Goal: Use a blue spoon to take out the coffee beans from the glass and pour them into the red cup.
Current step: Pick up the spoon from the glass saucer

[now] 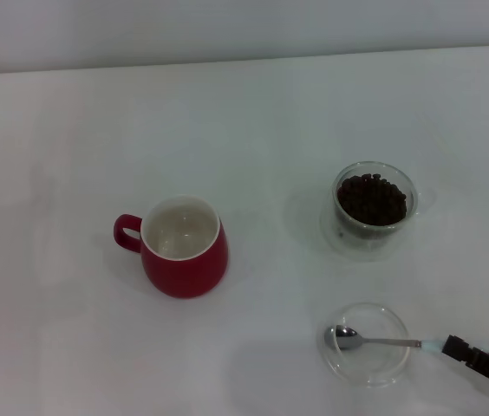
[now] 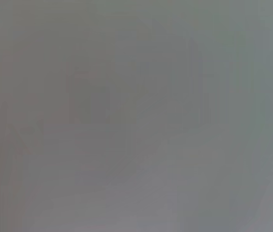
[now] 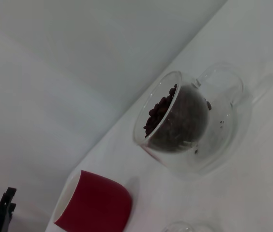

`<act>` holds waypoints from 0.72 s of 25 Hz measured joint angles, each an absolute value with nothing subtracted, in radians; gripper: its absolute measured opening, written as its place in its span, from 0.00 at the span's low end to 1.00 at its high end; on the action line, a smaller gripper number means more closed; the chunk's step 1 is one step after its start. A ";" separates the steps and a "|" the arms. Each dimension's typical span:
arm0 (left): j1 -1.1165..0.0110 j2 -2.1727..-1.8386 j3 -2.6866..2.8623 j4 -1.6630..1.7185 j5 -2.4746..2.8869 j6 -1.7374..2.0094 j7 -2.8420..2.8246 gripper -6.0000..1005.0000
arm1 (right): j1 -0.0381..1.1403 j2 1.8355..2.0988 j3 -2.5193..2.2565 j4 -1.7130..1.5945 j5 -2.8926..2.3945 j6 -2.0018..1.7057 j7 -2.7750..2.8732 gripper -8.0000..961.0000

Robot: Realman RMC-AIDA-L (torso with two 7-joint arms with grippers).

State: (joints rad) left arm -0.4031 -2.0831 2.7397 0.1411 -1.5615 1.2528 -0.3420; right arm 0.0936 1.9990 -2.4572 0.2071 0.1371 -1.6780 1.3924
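Note:
The red cup (image 1: 184,247) stands left of centre with its white inside bare; it also shows in the right wrist view (image 3: 95,207). The glass (image 1: 373,206) stands at the right, holding a heap of coffee beans (image 1: 371,199), also seen in the right wrist view (image 3: 182,121). The blue spoon (image 1: 383,341) lies across a shallow clear dish, with its bowl in the dish. My right gripper (image 1: 449,345) comes in from the lower right corner and is shut on the spoon's pale blue handle end. My left gripper is out of view.
The shallow clear dish (image 1: 374,368) sits near the front edge, below the glass. White table (image 1: 71,130) all round, grey wall at the back. A small black part (image 3: 3,212) shows past the red cup in the right wrist view. The left wrist view is plain grey.

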 joint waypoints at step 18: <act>-0.413 -2.083 2.740 0.140 -1.571 1.253 -0.342 0.77 | 0.106 1.999 -2.454 0.207 0.130 -1.675 1.393 0.22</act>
